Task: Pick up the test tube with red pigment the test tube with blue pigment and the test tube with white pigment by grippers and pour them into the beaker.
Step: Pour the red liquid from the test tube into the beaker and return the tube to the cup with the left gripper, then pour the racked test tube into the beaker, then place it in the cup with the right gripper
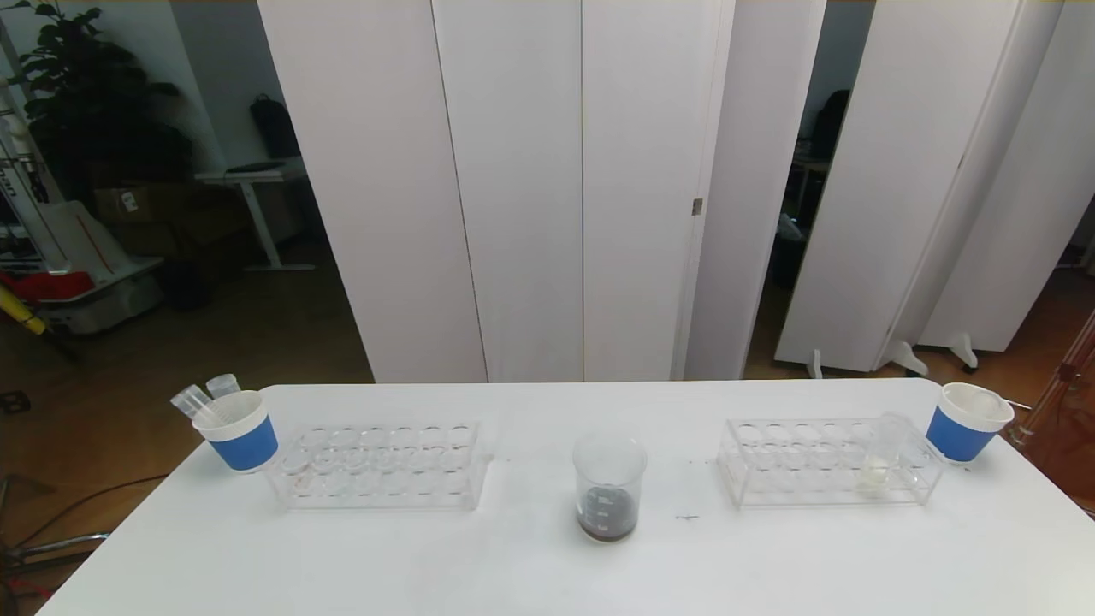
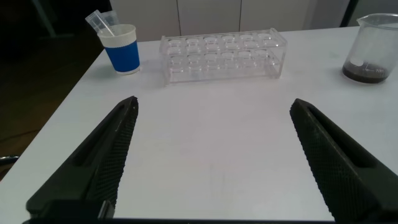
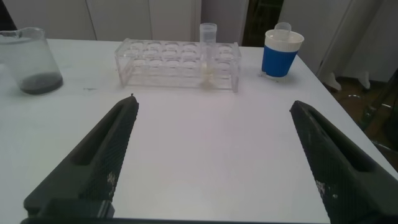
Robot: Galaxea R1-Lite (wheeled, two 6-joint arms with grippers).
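- The beaker [image 1: 608, 488] stands upright near the middle of the white surface [image 1: 530, 565], between two clear racks. It holds a shallow dark layer at the bottom.
- The left rack [image 1: 381, 466] has no tubes standing in it. Just beside its left end is a blue-and-white cup [image 1: 239, 432] with two clear tubes [image 1: 201, 398] leaning out of it; what is inside them cannot be told.
- The right rack [image 1: 830, 462] holds the white tube [image 1: 881, 453] upright in a hole near its right end, with pale cream liquid low in it. In the right wrist view this tube [image 3: 208, 53] rises above the rack's top.
- A second blue-and-white cup [image 1: 967, 423] stands just beyond the right rack, near the surface's right corner. Something clear pokes up from it; I cannot tell what.
- No red or blue liquid shows in any tube.
- The left hand [image 2: 211, 162] hangs over bare surface in front of the left rack, fingers spread wide, gripping nothing.
- The right hand [image 3: 211, 162] hangs likewise before the right rack, fingers wide apart, with nothing between them.
- Neither hand appears in the head view.
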